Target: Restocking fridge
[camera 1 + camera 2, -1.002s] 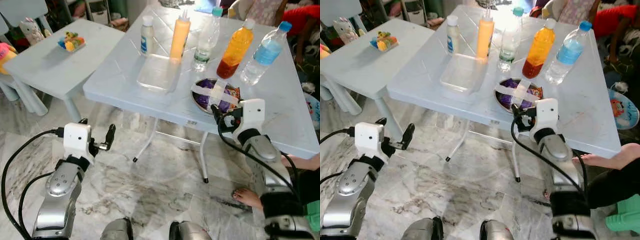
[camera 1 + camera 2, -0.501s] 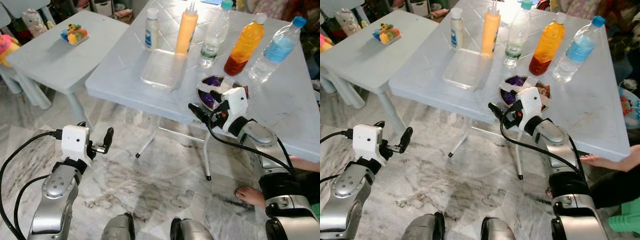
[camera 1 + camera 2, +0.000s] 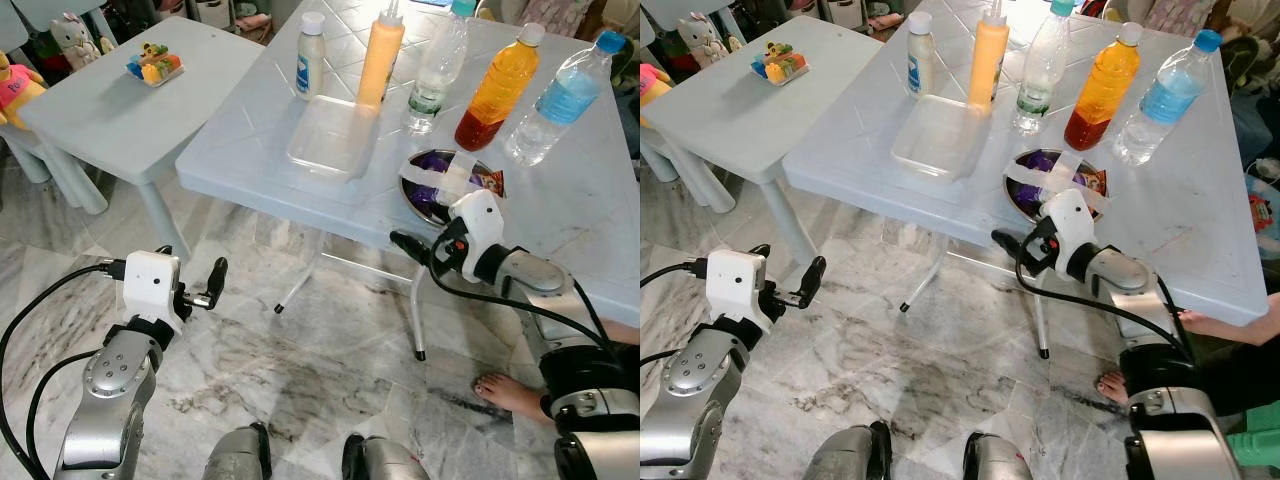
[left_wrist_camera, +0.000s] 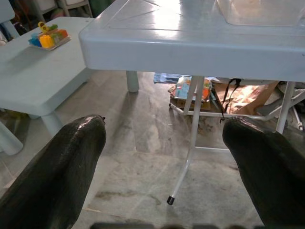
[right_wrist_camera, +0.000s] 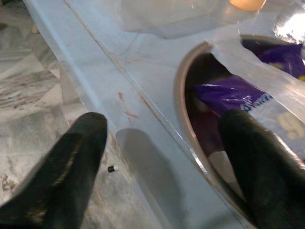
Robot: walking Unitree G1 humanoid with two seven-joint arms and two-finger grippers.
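Bowl point(image 3: 432, 190) on table edge, right end effector point(image 3: 408, 242) spread beside it

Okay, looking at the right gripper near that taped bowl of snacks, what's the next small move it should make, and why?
Probably ease the right gripper up and forward toward the bowl. Its open fingers sit at the table's near edge, just above the top, with one finger over the floor and the other in line with the bowl's rim, holding nothing.
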